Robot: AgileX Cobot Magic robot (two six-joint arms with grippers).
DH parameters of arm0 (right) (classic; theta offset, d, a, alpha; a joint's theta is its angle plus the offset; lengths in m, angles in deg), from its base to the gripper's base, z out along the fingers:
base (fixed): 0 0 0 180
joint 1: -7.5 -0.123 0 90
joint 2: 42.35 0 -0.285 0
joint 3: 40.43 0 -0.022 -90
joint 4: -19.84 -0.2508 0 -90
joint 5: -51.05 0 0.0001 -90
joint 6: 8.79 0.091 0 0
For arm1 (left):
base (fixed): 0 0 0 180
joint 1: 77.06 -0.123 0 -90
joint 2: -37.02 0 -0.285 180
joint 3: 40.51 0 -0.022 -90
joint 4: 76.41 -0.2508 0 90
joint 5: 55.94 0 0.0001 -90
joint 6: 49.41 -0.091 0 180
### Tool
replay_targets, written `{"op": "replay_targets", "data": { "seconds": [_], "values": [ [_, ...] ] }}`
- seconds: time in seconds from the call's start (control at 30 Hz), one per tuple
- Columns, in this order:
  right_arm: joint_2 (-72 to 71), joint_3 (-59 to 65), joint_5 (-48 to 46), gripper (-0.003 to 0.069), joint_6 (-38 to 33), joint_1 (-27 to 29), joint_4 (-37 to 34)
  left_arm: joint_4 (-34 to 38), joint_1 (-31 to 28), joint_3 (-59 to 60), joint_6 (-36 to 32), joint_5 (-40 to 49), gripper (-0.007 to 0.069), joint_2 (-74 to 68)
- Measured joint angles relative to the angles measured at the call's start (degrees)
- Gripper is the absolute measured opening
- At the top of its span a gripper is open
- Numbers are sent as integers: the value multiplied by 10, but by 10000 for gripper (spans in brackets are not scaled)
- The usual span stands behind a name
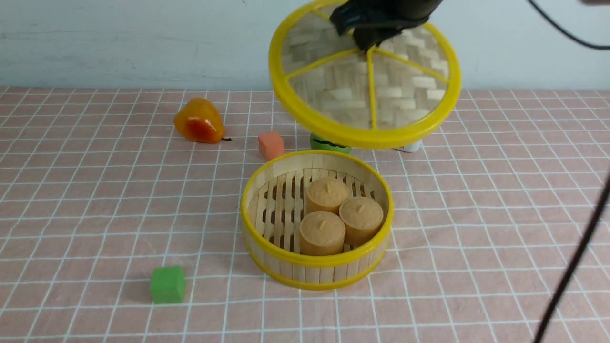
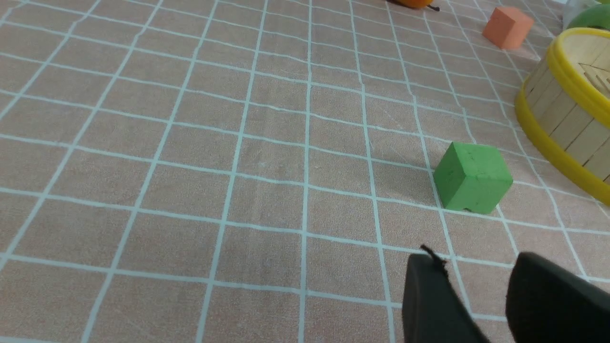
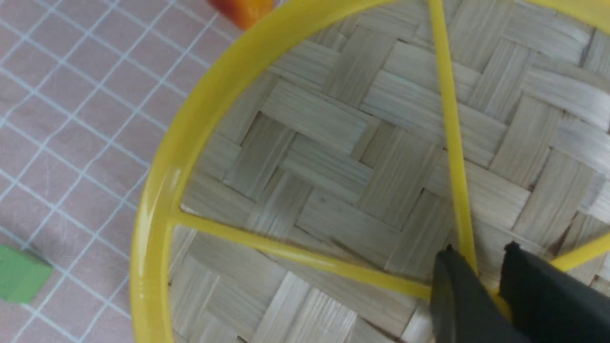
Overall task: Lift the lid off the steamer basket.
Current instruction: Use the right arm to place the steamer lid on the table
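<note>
Nearest the robot, the left gripper [image 2: 481, 305] hangs low over the pink checked cloth [image 1: 95, 214], fingers slightly parted, holding nothing. A small green foam cube [image 1: 167, 284] lies at eight o'clock from the round bamboo-slat steamer basket with yellow rims [image 1: 314, 272], which stands uncovered, three tan cylindrical cakes [image 1: 322, 232] visible on its slatted floor. Above and beyond it, toward twelve o'clock, the flat woven-bamboo lid with yellow rim and spokes [image 1: 333, 90] hangs tilted in the air, apart from the basket, the right gripper [image 1: 369, 40] pinching its hub. Removal is judged essentially done; only setting the lid down may remain.
</note>
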Motion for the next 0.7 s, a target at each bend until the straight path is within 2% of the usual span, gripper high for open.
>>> {"op": "replay_targets", "data": {
  "seconds": [0.13, 0.3, 0.53, 0.7],
  "values": [
    [-70, 55, -2, 79, 0, 44, 0, 0, 0, 0, 0, 0, 239, 0],
    [-151, 201, -3, 79, -14, 124, 6, -1, 0, 0, 0, 0, 239, 0],
    [-157, 399, 8, 79, -18, 193, 0, -1, 0, 0, 0, 0, 239, 0],
    [-139, 517, 126, 79, -18, 203, 0, 0, 0, 0, 0, 0, 239, 0]
  ]
}}
